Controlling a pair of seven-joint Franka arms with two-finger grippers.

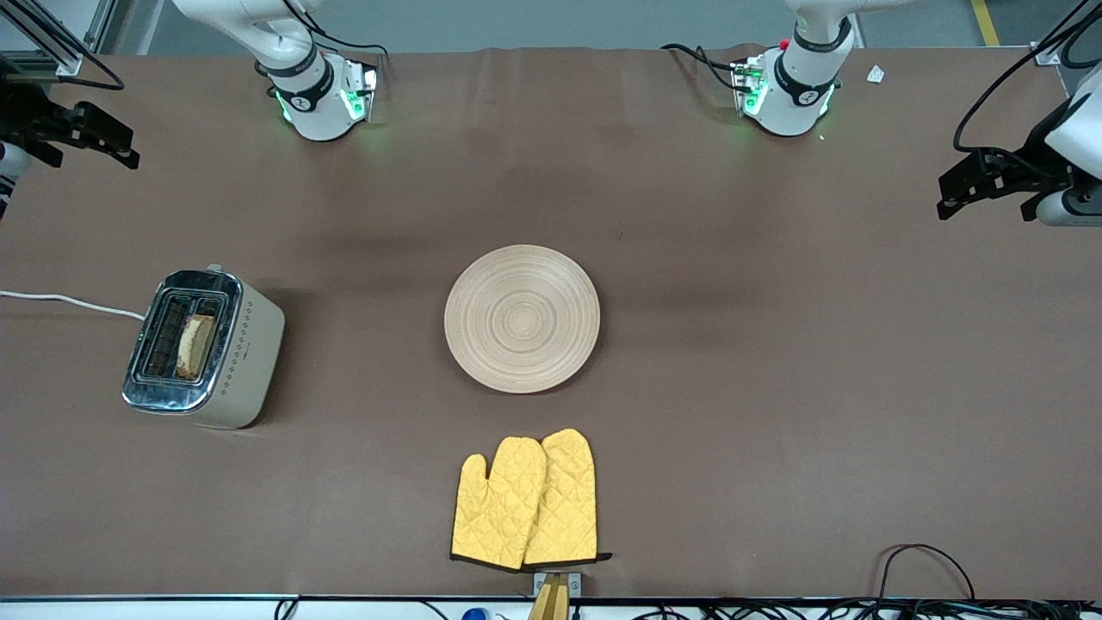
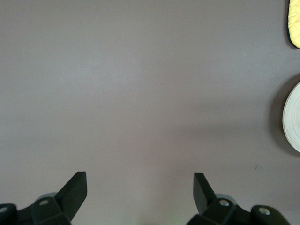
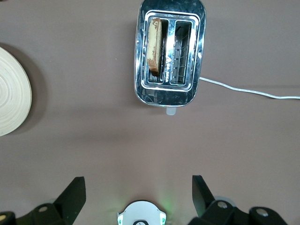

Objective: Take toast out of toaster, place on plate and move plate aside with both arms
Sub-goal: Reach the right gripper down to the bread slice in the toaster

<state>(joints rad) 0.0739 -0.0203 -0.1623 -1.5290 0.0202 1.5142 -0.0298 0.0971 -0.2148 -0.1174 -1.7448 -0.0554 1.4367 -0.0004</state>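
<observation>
The right gripper (image 1: pixel 77 138) hangs up high over the table at the right arm's end. Its fingers (image 3: pixel 72 192) are wide open w/ nothing in them. Under it sits the toaster (image 1: pixel 207 349), shiny on top & cream on the side, w/ a white cord (image 1: pixel 69 303) going off the table edge. The toast (image 1: pixel 195 344) stands up in one slot of the toaster, the slot closer to the plate. The other slot has nothing in it.

The plate (image 1: pixel 522 319) lies flat in the middle of the table, well apart from the toaster. It is bare on top. Two yellow oven mitts (image 1: pixel 527 501) lie side by side, nearer to the front camera than the plate, partly on top of each other.

The left gripper (image 1: pixel 990 185) hangs over bare table at the left arm's end. Its fingers (image 2: pixel 75 190) are wide open too & hold nothing. Both arms wait
</observation>
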